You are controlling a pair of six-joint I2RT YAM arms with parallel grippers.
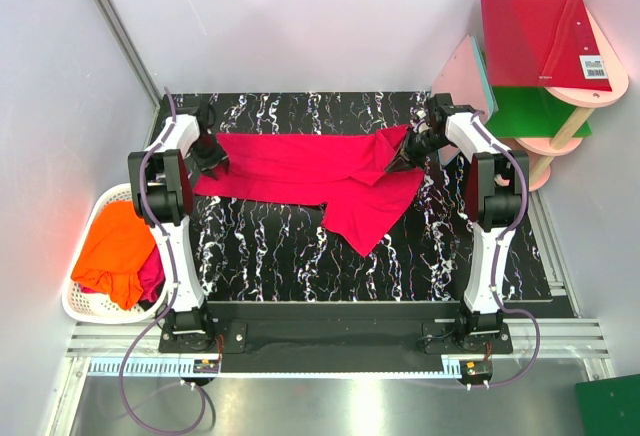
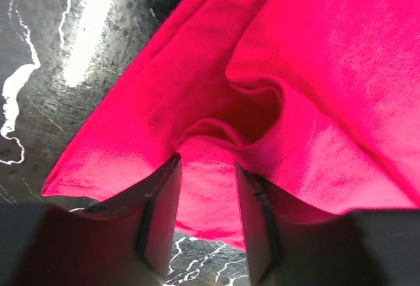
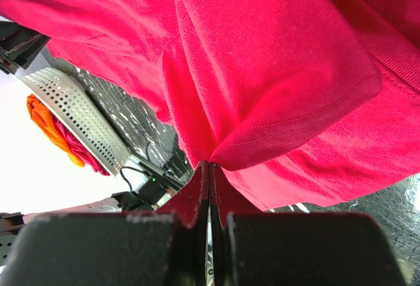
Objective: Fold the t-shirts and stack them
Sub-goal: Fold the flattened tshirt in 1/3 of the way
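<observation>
Metal rail (image 1: 330, 366), black marbled table (image 1: 270, 256), crimson t-shirt (image 1: 300, 166), pale walls (image 1: 300, 16)

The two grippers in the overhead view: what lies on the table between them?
A crimson t-shirt spans the whole stretch from the left gripper to the right gripper, spread over the marbled table. The top view shows it.

Robot lab cell: white enclosure walls (image 1: 330, 26), aluminium rails (image 1: 570, 338), bolted arms (image 1: 170, 196).

Overhead view looks down; both wrist views sit close over crimson t-shirt (image 1: 300, 166).
</observation>
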